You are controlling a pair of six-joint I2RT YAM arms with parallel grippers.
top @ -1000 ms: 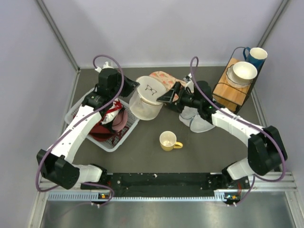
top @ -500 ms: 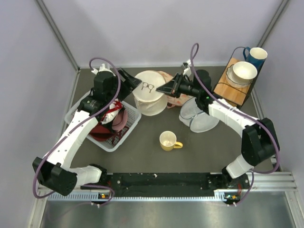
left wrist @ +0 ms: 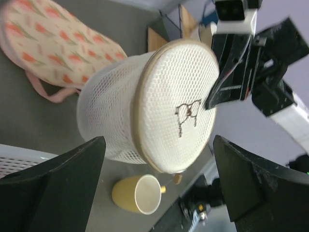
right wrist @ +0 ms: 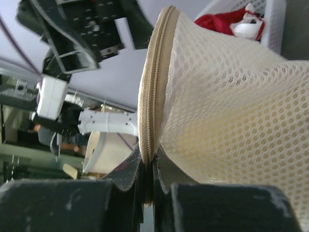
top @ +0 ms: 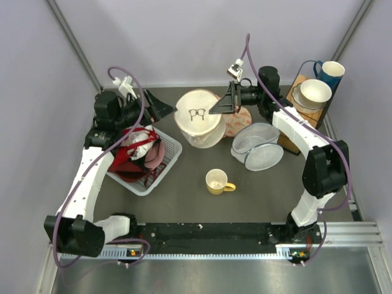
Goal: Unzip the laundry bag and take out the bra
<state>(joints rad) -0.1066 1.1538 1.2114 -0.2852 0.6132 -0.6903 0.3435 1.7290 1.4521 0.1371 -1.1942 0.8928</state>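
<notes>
The laundry bag is a cream-white mesh dome with a tan zipper rim and a small black mark on top. It hangs tilted above the table at the back centre. My right gripper is shut on its zipper rim, and the pinch shows plainly in the right wrist view. My left gripper stands wide open just left of the bag without touching it. In the left wrist view the bag fills the space ahead of the open fingers, and a small tan zipper pull dangles below. The bra is hidden inside; only a faint yellow tint shows through the mesh.
A white basket with red and pink garments sits under the left arm. A yellow mug lies in the middle. A bluish-grey mesh pouch and a pink patterned pouch lie right of the bag. A wooden stand with a bowl and blue cup is back right.
My left gripper let go of the bag, opened wide and drew back to the left. My right gripper shut on the zipper rim and carried the bag up and toward the back.
</notes>
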